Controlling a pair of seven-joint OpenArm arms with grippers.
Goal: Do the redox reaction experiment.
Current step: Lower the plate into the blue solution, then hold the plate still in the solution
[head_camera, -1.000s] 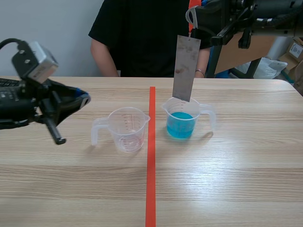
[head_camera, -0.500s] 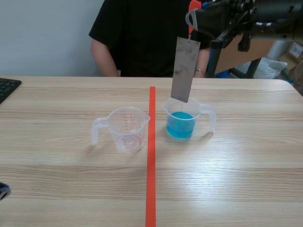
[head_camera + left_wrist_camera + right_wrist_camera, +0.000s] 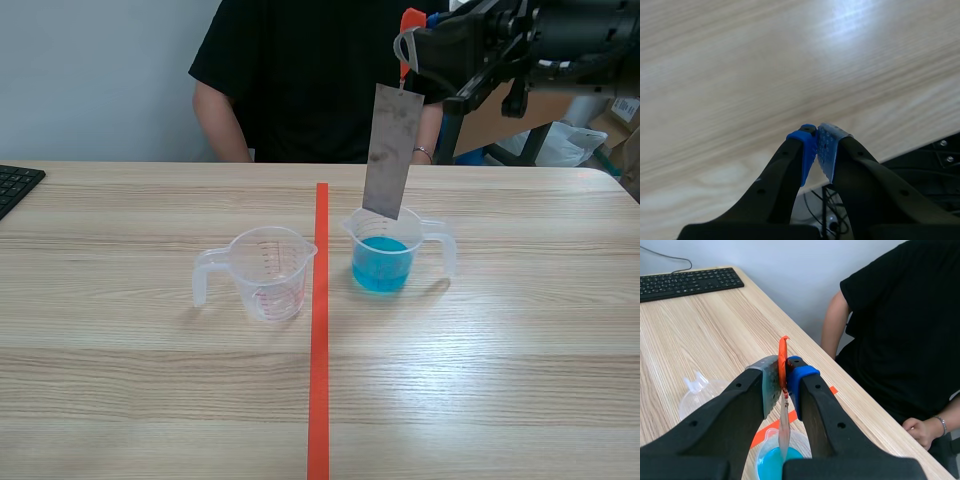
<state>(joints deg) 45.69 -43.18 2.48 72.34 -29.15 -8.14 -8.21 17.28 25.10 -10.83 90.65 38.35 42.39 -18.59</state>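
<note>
A grey metal strip (image 3: 388,150) hangs upright from an orange tag (image 3: 411,18), and my right gripper (image 3: 407,40) is shut on that tag high at the back right. The strip's lower end is at rim height over the beaker of blue liquid (image 3: 384,256). From the right wrist, the fingers (image 3: 771,382) pinch the orange tag (image 3: 783,356); the strip (image 3: 783,432) drops edge-on toward the blue beaker (image 3: 774,464). An empty clear beaker (image 3: 265,272) stands left of the red line. My left gripper (image 3: 817,145) is shut on nothing, over the table's near edge.
A person in a black shirt (image 3: 300,80) sits across the table, one hand (image 3: 920,431) by the far edge. A black keyboard (image 3: 15,185) lies at the far left. Dark gear and cables (image 3: 920,170) show past the table edge below the left gripper.
My left arm has dropped out of the scene view toward the lower left. The right arm and strip have hardly shifted above the blue beaker.
</note>
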